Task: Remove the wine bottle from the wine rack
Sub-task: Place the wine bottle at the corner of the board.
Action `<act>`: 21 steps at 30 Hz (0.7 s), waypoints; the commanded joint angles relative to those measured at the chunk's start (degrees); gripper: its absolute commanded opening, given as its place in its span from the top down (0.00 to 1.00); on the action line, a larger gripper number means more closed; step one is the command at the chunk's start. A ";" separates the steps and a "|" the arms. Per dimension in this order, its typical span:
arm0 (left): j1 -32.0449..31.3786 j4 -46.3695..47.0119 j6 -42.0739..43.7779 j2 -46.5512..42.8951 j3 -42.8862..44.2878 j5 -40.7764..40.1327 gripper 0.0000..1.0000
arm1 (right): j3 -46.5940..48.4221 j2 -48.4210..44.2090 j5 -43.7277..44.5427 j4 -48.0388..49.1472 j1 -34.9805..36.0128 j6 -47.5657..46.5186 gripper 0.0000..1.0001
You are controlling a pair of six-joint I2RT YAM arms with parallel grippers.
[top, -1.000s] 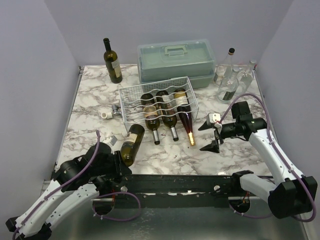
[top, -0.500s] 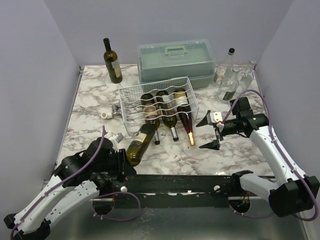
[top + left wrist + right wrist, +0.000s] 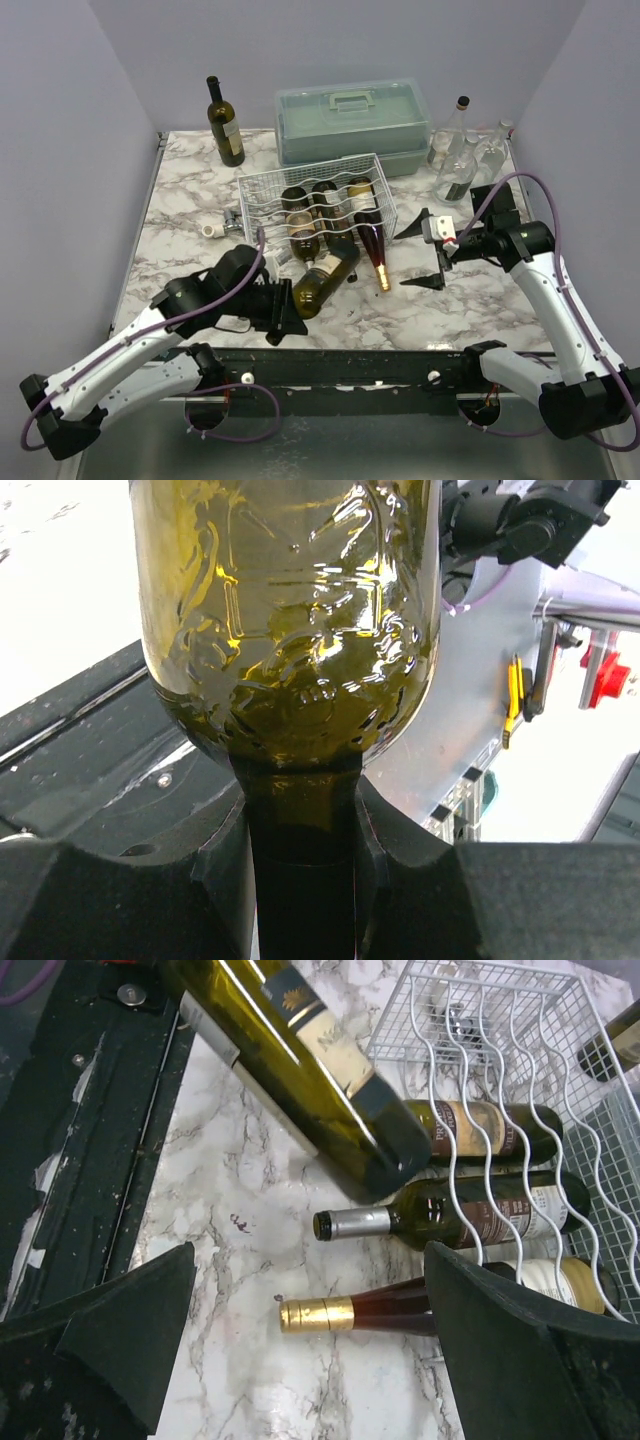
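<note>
Gripped the olive-green glass wine bottle [image 3: 325,278] by its neck in the left gripper [image 3: 288,306], jaws closed hard on the narrow glass just under the shoulder, plainest in the left wrist view. Found low in the middle of the top view, slanted, neck toward the lower left, base toward the near edge of the white wire wine rack [image 3: 258,205] at centre frame, above the necks of two of the three other bottles [image 3: 340,240] lying in the rack's right-hand grooves. Could not tell whether base and wires touched, though seemed out of the grooves. Held the right gripper [image 3: 408,258] wide open and empty at the right of centre, fingers aimed toward the rack, apart from the held bottle. Noted along the top of the frame a grey-green plastic case with a handle [image 3: 350,120], an upright dark green bottle [image 3: 225,125] at upper left and clear glass bottles [image 3: 455,150] at upper right, all on the white marbled table [image 3: 180,200]. Looked empty through the glass, so judged lighter than a full one, yet stiff, smooth, slippery and breakable on the hard top. Reckoned the neck the right hold, the body being too wide and slick, with base-heavy swing the likely risk
</note>
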 commanded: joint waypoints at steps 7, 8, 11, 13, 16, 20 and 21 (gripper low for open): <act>-6.13 19.20 5.97 18.07 11.52 6.93 1.00 | 1.61 -0.73 -0.29 -5.34 0.53 -2.82 0.01; -6.47 19.67 6.11 19.98 12.12 7.49 1.00 | 1.17 -0.72 0.20 -6.11 0.54 -3.92 0.01; -7.83 20.63 6.57 24.66 14.52 9.59 1.00 | -0.14 -1.04 1.62 -7.23 0.58 -6.07 0.01; -8.69 20.82 6.93 27.63 16.15 10.94 1.00 | -1.04 -1.42 2.49 -7.25 0.67 -6.56 0.01; -9.65 20.75 7.54 31.54 18.41 12.46 1.00 | -2.35 -1.70 3.21 -7.77 0.81 -7.38 0.01; -10.05 20.73 8.00 35.58 20.73 14.47 1.00 | -4.64 -1.64 3.62 -9.74 0.96 -10.75 0.01; -10.07 20.71 8.13 36.43 21.06 14.77 1.00 | -5.31 -1.54 3.82 -10.41 1.00 -11.67 0.01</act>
